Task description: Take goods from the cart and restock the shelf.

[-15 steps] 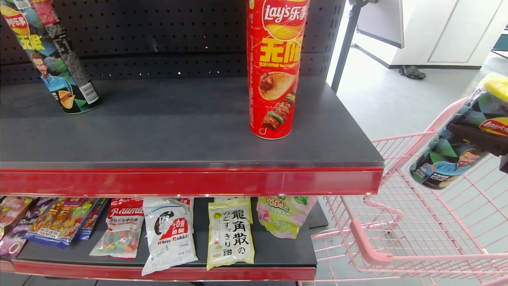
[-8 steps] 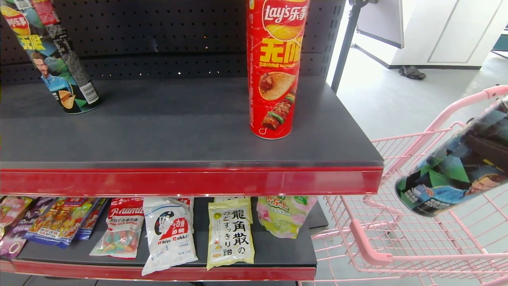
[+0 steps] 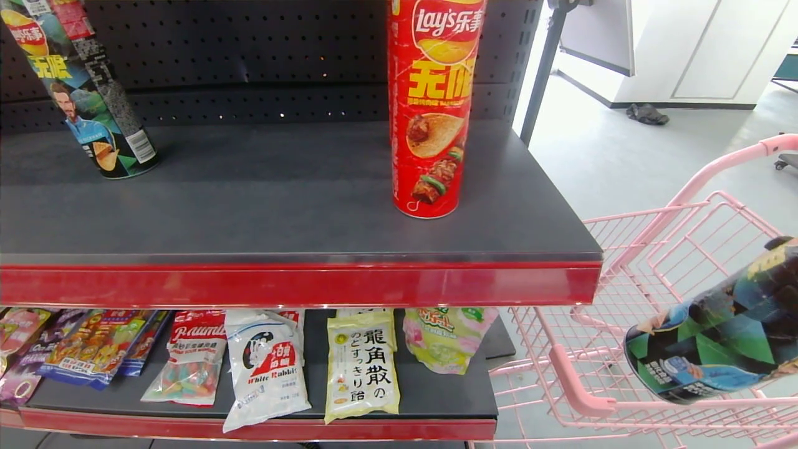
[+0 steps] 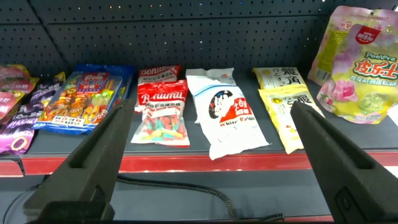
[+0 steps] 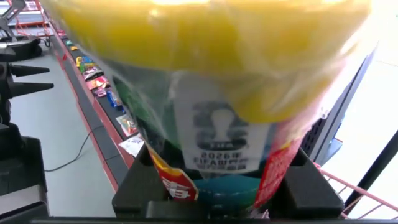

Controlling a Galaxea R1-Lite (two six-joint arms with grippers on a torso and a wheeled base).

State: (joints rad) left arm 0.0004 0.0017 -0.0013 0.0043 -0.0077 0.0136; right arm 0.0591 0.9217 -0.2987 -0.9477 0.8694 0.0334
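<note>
Over pink cart [image 3: 581, 394], right tool [image 5: 227, 186] clamped on green chip can [image 3: 717, 337]; left tool [image 4: 212, 107] apart.

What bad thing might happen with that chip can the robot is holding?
The dark chip can hangs tilted in the right end effector above the pink cart; it might slip and drop back in.
The tall red can stands upright near the front of the upper shelf; swinging the held can in could topple it.
</note>
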